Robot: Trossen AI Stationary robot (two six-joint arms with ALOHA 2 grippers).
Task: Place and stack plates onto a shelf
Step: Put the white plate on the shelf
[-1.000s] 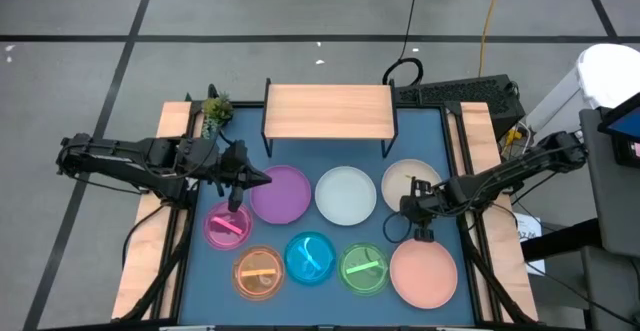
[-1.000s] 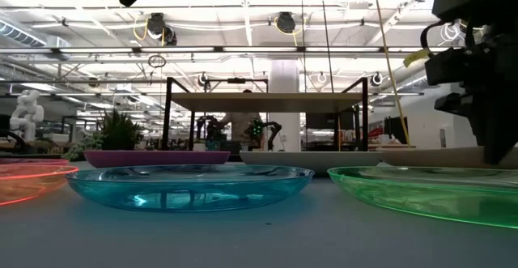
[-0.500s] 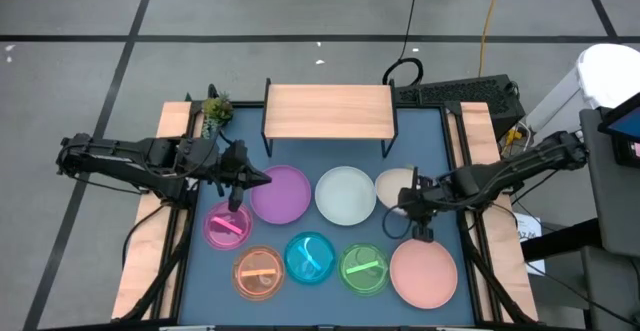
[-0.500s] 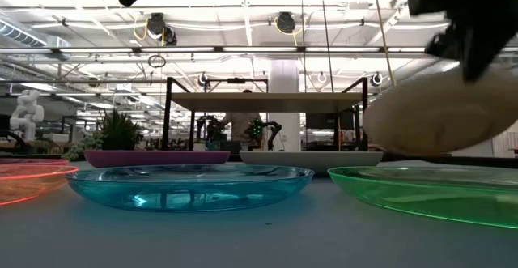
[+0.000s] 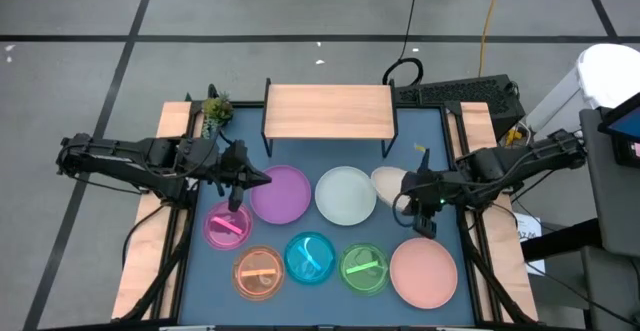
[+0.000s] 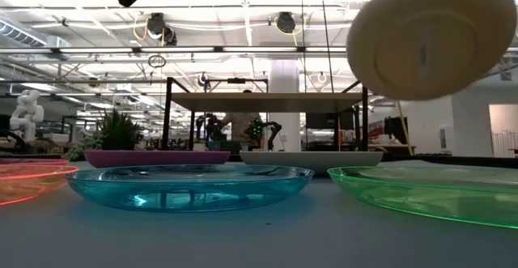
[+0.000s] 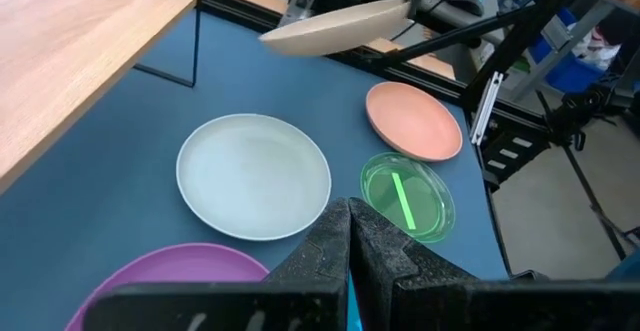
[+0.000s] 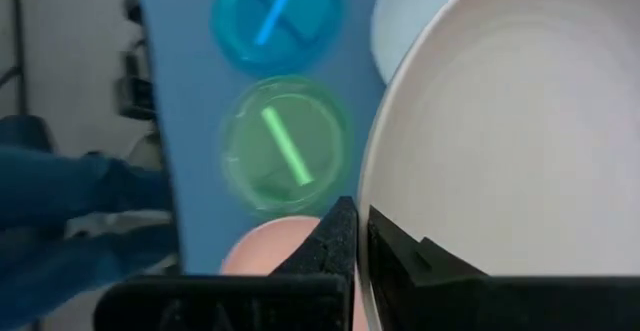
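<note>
Overhead and level views of a blue table top (image 5: 200, 281) flanked by wooden side rails (image 5: 140, 261), standing on a grey floor marked with dark tape lines; the level view opens onto a large hall with ceiling lights. A small potted plant (image 5: 216, 108) sits at the table's 11 o'clock corner.

The shelf (image 5: 328, 111) stands at 12 o'clock, its board bare. In front of it lie the purple plate (image 5: 281, 193) and the white plate (image 5: 346, 194); nearer 6 o'clock lie the translucent pink plate (image 5: 228, 224), orange plate (image 5: 260, 272), blue plate (image 5: 309, 257) and green plate (image 5: 364, 266), with the large pink plate (image 5: 424, 273) at 5 o'clock.

The right gripper (image 5: 416, 189), at 3 o'clock of the white plate, has its fingers clamped on the rim of the beige plate (image 6: 429, 37). That plate is lifted clear of the table and tilted steeply, hanging just beside the white plate.

The left gripper (image 5: 240, 178), fingers pressed together and holding nothing, hovers at 9 o'clock of the purple plate, above the translucent pink one.
</note>
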